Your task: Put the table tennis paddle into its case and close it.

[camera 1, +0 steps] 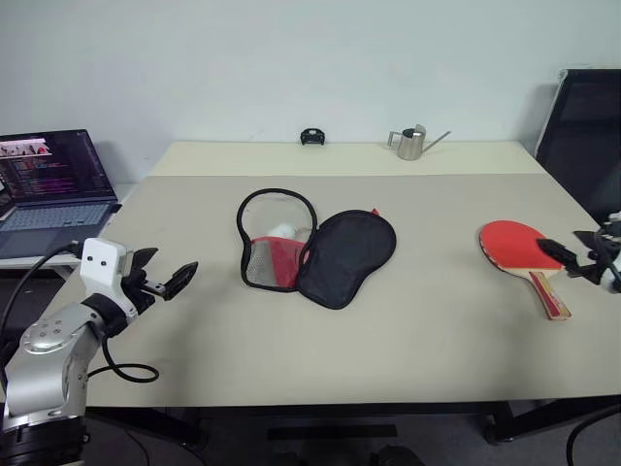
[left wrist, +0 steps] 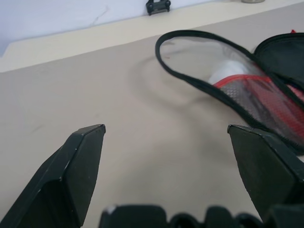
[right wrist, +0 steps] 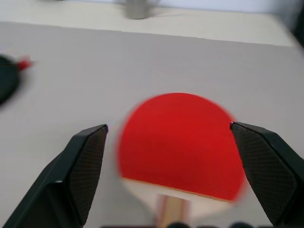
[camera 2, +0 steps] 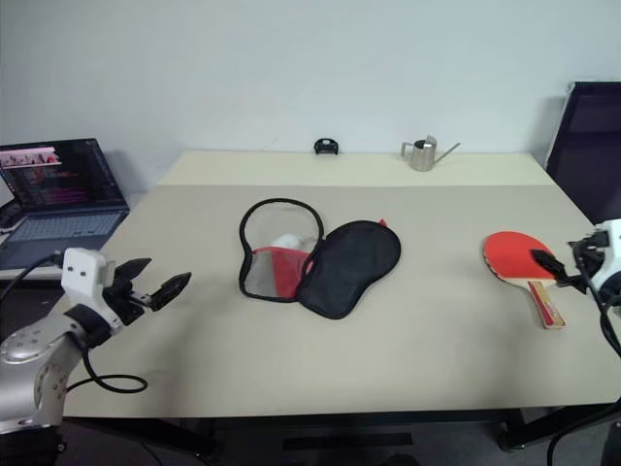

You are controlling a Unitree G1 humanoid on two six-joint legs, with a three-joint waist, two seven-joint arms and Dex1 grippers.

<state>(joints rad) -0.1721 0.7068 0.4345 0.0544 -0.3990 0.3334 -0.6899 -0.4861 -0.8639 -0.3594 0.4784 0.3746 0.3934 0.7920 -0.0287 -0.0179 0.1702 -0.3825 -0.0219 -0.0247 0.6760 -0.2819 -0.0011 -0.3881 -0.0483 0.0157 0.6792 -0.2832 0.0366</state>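
The table tennis paddle (camera 1: 517,245) lies flat at the table's right side, red face up, its wooden handle (camera 1: 550,294) pointing toward the front edge. The case (camera 1: 344,254) lies unzipped at the table's middle: the black half is folded out to the right, and the red-and-mesh half (camera 1: 275,254) with its black zipper rim lies to the left. My right gripper (right wrist: 168,128) hovers open just above the near side of the paddle, which shows between its fingers. Well left of the case, my left gripper (camera 1: 171,266) is open and holds nothing, pointing toward the case (left wrist: 247,90).
An open laptop (camera 1: 53,180) sits on a lower surface at the left. At the table's far edge stand a small metal watering can (camera 1: 412,143) and a small black object (camera 1: 311,137). A black chair (camera 1: 587,136) stands at the right.
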